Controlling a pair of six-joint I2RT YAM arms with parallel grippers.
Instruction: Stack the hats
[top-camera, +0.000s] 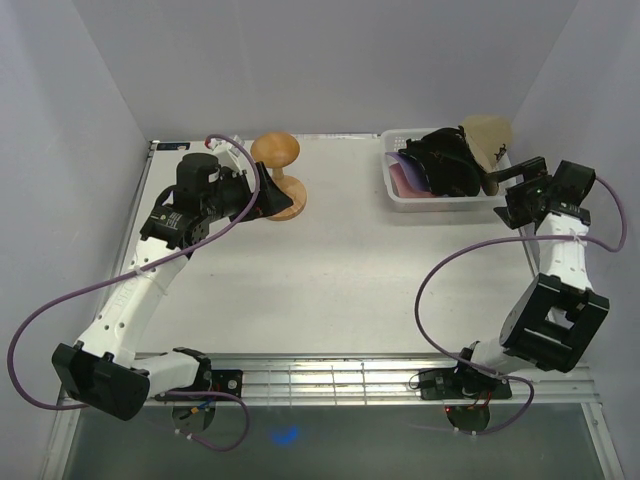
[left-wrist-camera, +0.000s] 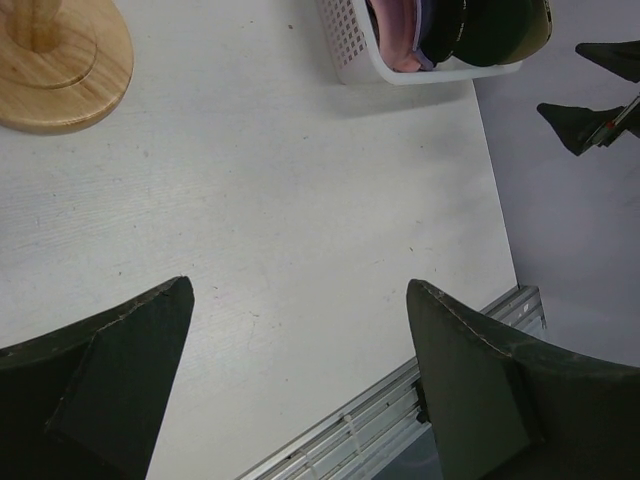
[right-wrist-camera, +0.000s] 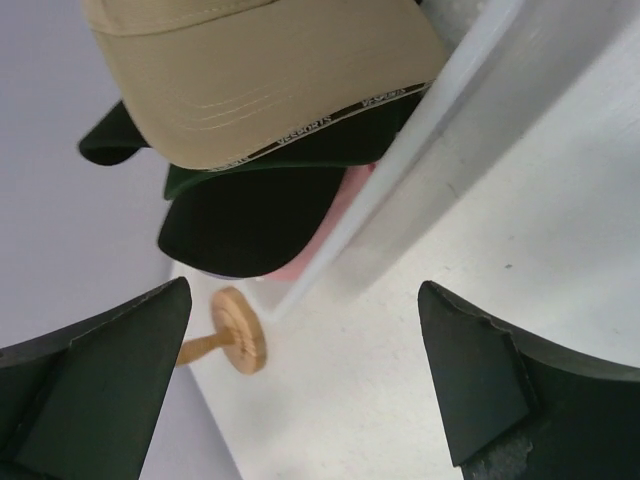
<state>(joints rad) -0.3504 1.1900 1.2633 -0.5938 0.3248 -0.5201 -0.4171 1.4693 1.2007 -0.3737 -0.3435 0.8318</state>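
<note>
Left pincer (left-wrist-camera: 300, 290): spread, empty, over the white tabletop (top-camera: 350, 270) beside the round wooden mushroom-shaped stand (top-camera: 278, 175). At the far right I log the white plastic mesh basket (top-camera: 420, 200) holding the piled soft fabric hats (top-camera: 445, 165), with the tan cap (right-wrist-camera: 260, 80) topmost over dark green, black and pink. Right pincer (right-wrist-camera: 305, 290): spread, empty, just beside the basket.

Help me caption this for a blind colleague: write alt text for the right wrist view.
A tan cap tops a pile of dark green, black and pink caps in a white basket. The open right gripper's fingers frame the bottom corners, with a wooden stand far off on the table.
</note>
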